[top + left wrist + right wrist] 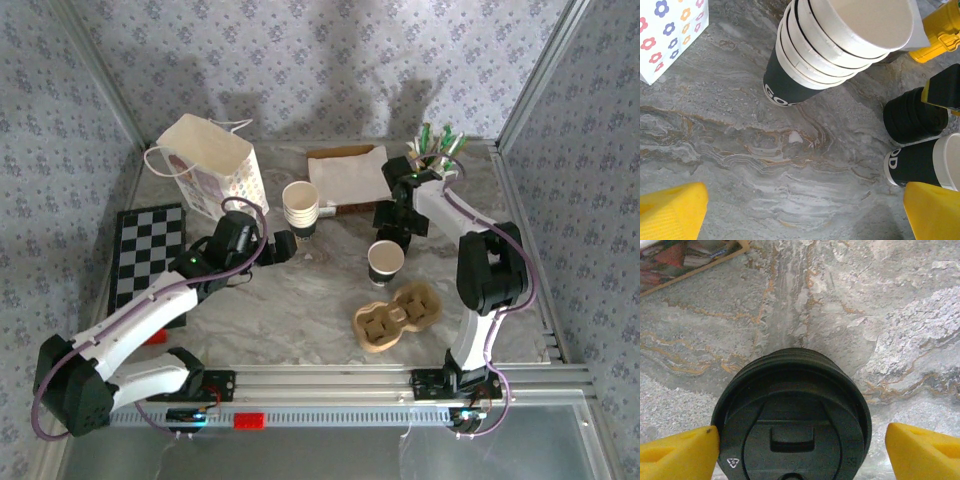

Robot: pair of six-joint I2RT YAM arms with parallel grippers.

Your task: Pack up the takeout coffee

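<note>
**Straddling the lids, coffee cup standing free**

Your right gripper (801, 452) has its jaws spread wide on either side of the stack of black lids (792, 415). In the right wrist view the yellow finger at 9 o'clock sits right against the top lid's edge. The finger at 3 o'clock stands apart from it, with bare marble between. Nothing is clamped.

The takeout coffee cup (385, 259) stands upright on the marble table (300, 300), just at 6 o'clock of that gripper in the top view, with its mouth open to the camera. A cardboard cup carrier (397, 316) lies near it at 5 o'clock.

Your left gripper (802, 212) is also opened fully and holds nothing, with both yellow fingers over bare marble. In its wrist view a stack of nested cups (825, 50) rises at 12 o'clock, and the lids and the coffee cup sit side by side at 3 o'clock.

Across the table in the top view, the nested cups are at 10 o'clock of the coffee cup. Further out are a flowered gift bag (205, 165) at 10 o'clock, a checkerboard (148, 250) at 9 o'clock, and a yellow cup of sticks (436, 152) in the 1 o'clock corner.
</note>
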